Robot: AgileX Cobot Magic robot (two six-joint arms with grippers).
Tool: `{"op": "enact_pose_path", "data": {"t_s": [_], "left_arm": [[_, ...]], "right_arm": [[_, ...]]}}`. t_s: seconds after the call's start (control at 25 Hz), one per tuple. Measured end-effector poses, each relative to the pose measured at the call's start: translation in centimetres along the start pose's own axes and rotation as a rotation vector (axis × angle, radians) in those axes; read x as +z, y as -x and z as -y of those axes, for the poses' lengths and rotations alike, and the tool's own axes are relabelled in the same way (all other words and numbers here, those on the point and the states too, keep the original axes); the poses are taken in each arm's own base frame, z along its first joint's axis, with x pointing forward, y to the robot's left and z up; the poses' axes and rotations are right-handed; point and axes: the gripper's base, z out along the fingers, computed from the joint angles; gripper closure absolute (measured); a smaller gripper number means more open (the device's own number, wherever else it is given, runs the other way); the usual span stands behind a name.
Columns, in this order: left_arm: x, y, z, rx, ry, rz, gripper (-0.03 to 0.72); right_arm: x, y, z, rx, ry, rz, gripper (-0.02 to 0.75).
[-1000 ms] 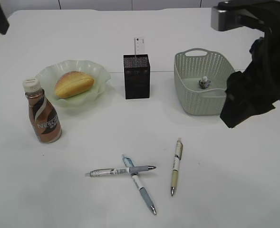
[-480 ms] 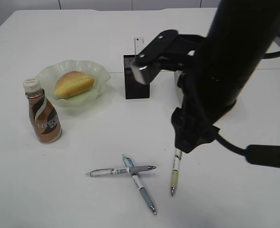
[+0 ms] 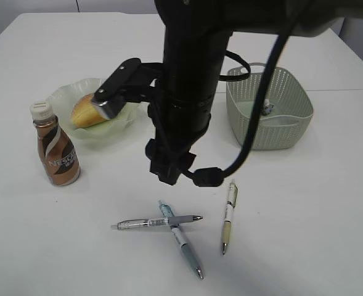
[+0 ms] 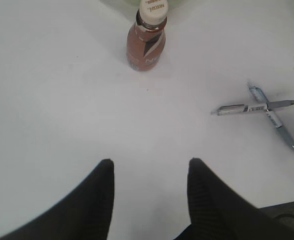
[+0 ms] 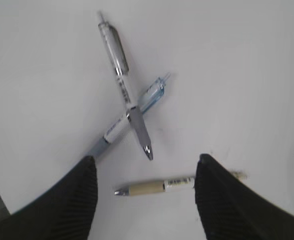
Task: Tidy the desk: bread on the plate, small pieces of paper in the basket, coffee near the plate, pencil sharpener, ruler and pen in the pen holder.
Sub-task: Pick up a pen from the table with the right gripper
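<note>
One bread on plate, paper wad in basket, both grippers' fingers apart, empty.

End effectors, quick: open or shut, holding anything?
Left end effector: open, empty, above bare desk.
Right end effector: open, empty, over the crossed pens, not touching them.

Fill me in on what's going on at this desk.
A two-armed robot is tidying. The bread sits on the plate, the coffee stands beside it, and a paper wad lies in the basket. Three pens remain on the desk: two crossed pens and a beige pen. The right gripper, open and empty, hangs over the crossed ones. The left gripper is open and holds nothing.
</note>
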Motion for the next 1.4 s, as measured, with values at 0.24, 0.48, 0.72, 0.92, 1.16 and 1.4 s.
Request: {"op": "enact_pose_path", "data": {"t_s": [0.24,0.48,0.72,0.92,1.16,1.4], "left_arm": [[1.1,-0.6,-0.4,0.009,0.033,-0.04,0.337],[2.2,-1.4,-0.6,0.008,0.043,-0.086,0.338],[2.4,-1.5,-0.6,0.009,0.044,-0.094,0.337],[2.4,-1.5,-0.6,0.009,0.044,-0.095,0.337],[2.4,-1.5,-0.6,0.01,0.044,-0.095,0.338],[2.4,-1.5,-0.6,0.01,0.044,-0.095,0.338]], "right_arm": [[1.3,2.7,0.0,-0.088,0.007,0.032,0.253],[3.9,3.1,-0.1,-0.186,-0.004,-0.036,0.253],[6.3,3.4,-0.4,-0.261,0.064,-0.056,0.253],[6.8,4.1,-1.7,-0.203,0.2,0.023,0.253],[7.3,4.3,-2.0,-0.191,0.243,0.039,0.253],[9.8,3.9,-1.4,-0.243,0.201,-0.045,0.253]]}}
